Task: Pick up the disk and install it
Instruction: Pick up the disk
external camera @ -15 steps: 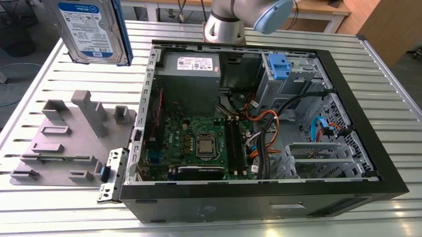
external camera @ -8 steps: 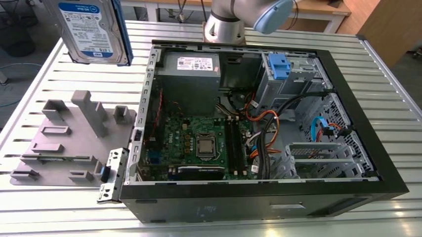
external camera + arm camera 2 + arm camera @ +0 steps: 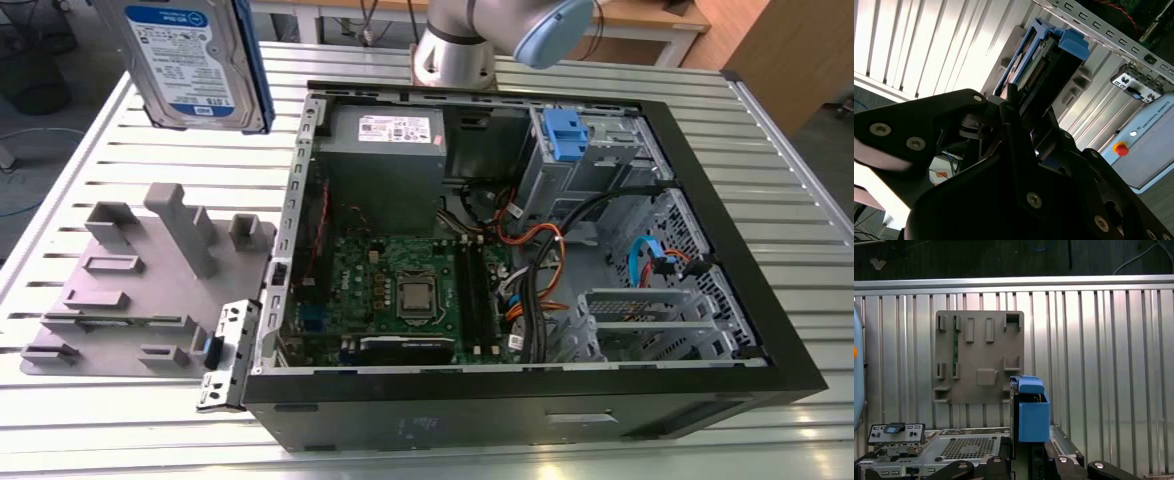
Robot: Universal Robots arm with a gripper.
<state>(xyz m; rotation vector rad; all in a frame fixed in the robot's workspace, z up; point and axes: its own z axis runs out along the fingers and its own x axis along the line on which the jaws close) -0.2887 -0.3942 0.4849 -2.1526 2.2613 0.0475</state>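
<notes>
Exterior view: flat rectangular silver-metal disk (image 3: 194, 60) w/ white-and-blue label and blue plastic bracket along one edge hangs upright in the air. It is clear of the slatted metal tabletop (image 3: 80, 150), over the far corner on the exterior view's left. Long axis approx vertical, label toward the camera; its upper end is cut off by the frame edge.

Second wrist view: black gripper (image 3: 1031, 107) has its jaws pinching the disk (image 3: 1046, 57), one finger each side. The disk's long axis runs straight out from the jaws, away from the wrist, connector end inward. Exact pad contact is masked by the gripper body, so I can't tell which faces are gripped.

First wrist view: the disk (image 3: 1031, 415) overlaps the edge of the grey fixture plate w/ upright posts (image 3: 979, 355), w/ a corner of the black open computer case (image 3: 467, 420) beside it.

The case's drive bay sits by its near corner, on the exterior view's right, well apart from the disk. A blue plastic latch sits on a metal cage farther back, across a gap from the grey power supply box (image 3: 387, 140). The drive bay is open and empty, so a free slot is easy to make out. The silver arm base (image 3: 461, 45) stands at the tabletop's far edge.
</notes>
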